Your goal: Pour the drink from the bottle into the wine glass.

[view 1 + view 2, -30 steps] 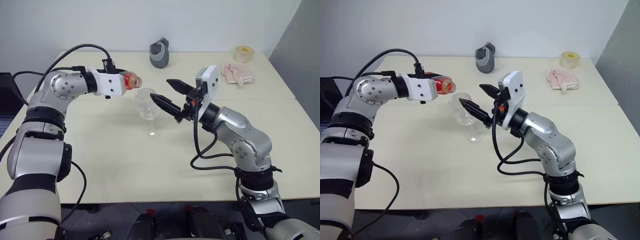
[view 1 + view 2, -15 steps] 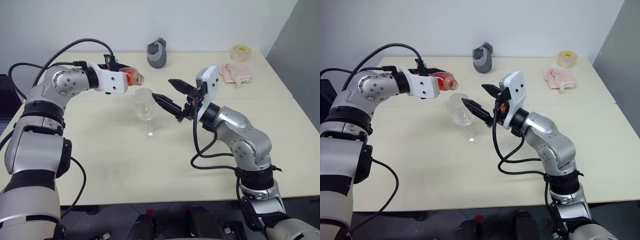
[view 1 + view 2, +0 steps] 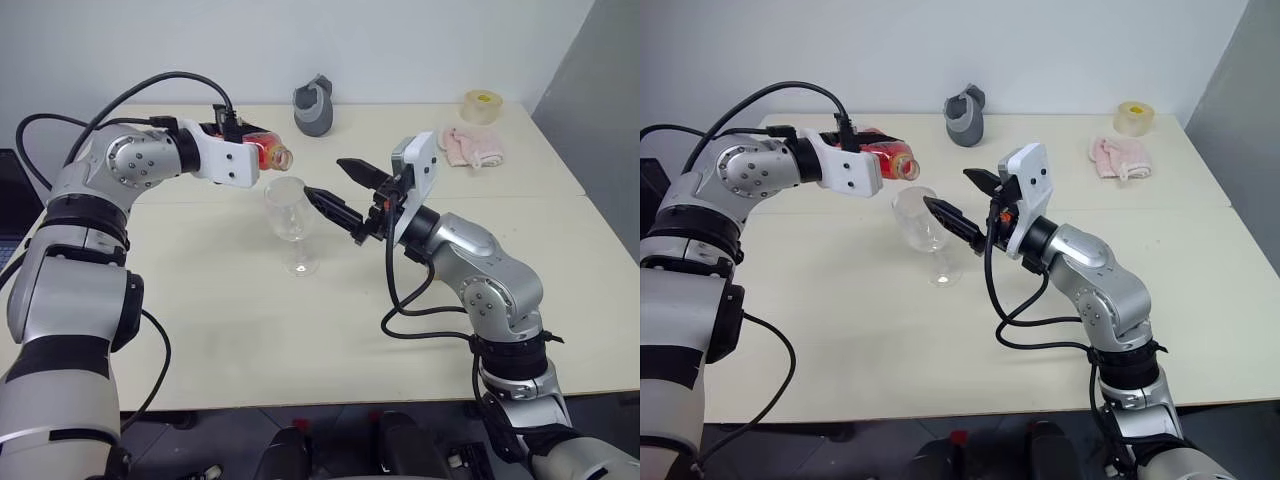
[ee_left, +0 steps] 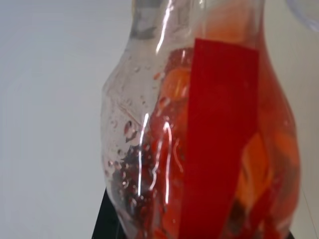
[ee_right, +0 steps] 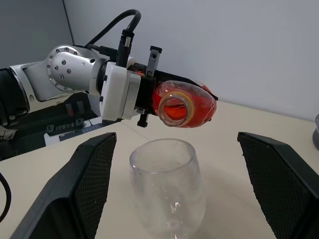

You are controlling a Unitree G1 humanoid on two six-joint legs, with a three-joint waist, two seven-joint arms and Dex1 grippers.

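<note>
Red drink [image 5: 175, 108] fills the tipped bottle [image 5: 187, 102] above the wine glass [image 5: 167, 186].

Glossy clear plastic bottle [image 5: 184, 104], matt table [image 3: 300, 330]

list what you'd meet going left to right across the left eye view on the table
bottle in the left gripper → wine glass → right gripper → pink cloth → tape roll
</note>
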